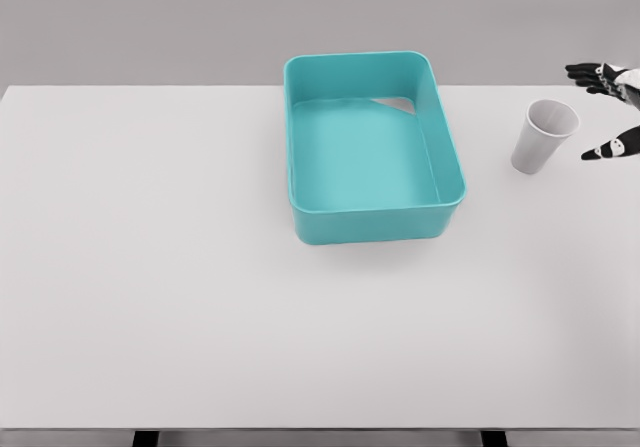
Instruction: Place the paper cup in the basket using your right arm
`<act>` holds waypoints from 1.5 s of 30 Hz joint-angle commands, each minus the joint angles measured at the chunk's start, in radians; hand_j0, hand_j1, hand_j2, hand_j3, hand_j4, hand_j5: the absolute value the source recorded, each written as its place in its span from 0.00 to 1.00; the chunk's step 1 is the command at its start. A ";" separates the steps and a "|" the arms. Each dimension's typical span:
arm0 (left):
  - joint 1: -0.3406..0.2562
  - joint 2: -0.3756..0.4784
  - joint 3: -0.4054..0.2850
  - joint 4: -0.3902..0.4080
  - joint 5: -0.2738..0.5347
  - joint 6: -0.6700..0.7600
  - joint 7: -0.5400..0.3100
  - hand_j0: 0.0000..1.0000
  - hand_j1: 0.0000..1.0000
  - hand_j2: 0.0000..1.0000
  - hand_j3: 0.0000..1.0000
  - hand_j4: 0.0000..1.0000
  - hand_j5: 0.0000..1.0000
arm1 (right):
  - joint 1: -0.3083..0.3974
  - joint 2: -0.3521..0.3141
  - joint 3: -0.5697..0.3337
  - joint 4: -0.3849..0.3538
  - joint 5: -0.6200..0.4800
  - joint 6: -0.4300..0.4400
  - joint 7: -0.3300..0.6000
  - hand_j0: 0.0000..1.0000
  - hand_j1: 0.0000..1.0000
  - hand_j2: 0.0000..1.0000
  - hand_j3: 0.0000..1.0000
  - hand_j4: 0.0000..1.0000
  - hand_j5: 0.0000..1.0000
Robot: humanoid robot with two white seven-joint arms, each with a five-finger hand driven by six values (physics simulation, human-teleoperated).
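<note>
right robot hand (612, 112) spread beside upright paper cup (544, 137) — basket (372, 227) left of cup

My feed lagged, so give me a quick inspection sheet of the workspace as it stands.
Surface: white table, flat.
Job's things: paper cup upright on the table, right of the teal basket, apart from it; basket holds nothing.
Clutter: nothing seen.
Hands: right hand at the right edge beside the cup, fingers spread, not touching it; left hand not in view.
Cables: nothing seen.
Surroundings: plain grey backdrop.
</note>
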 commanded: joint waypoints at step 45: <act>0.000 0.000 0.000 0.000 0.000 0.000 0.000 1.00 1.00 1.00 1.00 1.00 1.00 | -0.035 0.109 -0.007 0.218 -0.027 -0.085 0.000 1.00 1.00 1.00 1.00 1.00 1.00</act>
